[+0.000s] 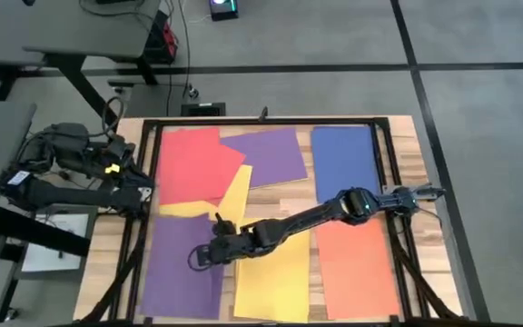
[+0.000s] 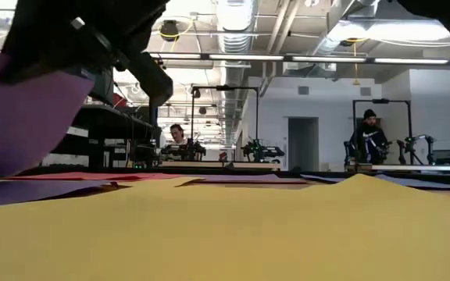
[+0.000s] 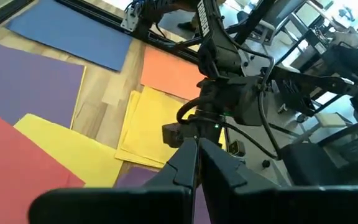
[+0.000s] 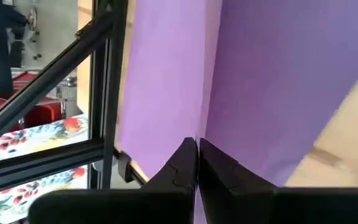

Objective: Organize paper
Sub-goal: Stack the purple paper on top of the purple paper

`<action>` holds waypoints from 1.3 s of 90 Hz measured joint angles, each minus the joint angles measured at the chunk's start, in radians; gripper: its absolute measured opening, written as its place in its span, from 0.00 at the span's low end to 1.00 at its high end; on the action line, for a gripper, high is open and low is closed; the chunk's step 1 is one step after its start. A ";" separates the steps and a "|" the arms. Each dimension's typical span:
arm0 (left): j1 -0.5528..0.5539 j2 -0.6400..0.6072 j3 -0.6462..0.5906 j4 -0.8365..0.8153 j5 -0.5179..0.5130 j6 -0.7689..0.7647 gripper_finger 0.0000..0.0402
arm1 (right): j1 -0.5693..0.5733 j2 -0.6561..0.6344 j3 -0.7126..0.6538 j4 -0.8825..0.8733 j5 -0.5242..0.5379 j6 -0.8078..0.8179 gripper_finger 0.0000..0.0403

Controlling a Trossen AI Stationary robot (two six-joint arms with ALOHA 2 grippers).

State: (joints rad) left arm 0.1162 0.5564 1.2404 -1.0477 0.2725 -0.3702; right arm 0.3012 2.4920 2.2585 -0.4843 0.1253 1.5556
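**High view: right arm pinches the near-left purple sheet**

High view shows the purple sheet (image 1: 178, 268) at the tabletop's (image 1: 418, 154) near-left, long axis running near to far, beside a yellow sheet (image 1: 275, 282). The right end effector (image 1: 200, 257), its arm stretched low across the sheets, has its fingers (image 4: 185, 163) closed on the purple sheet's edge, which curls upward in the low view. The left end effector (image 1: 143, 193) waits at the left edge, fingers together. Two people sit at benches beyond.
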 joint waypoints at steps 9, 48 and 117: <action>0.000 0.000 0.000 0.000 -0.002 0.000 0.00 | 0.000 0.000 0.000 0.002 -0.001 0.006 0.00; 0.000 0.000 0.000 -0.001 -0.028 -0.011 0.00 | 0.011 0.114 0.001 0.228 0.036 0.156 0.00; 0.000 0.000 0.000 0.006 -0.024 -0.016 0.00 | 0.011 0.114 0.001 0.102 0.033 0.114 0.19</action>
State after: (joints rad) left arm 0.1162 0.5564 1.2400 -1.0420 0.2487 -0.3865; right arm 0.3125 2.6061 2.2593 -0.3822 0.1587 1.6697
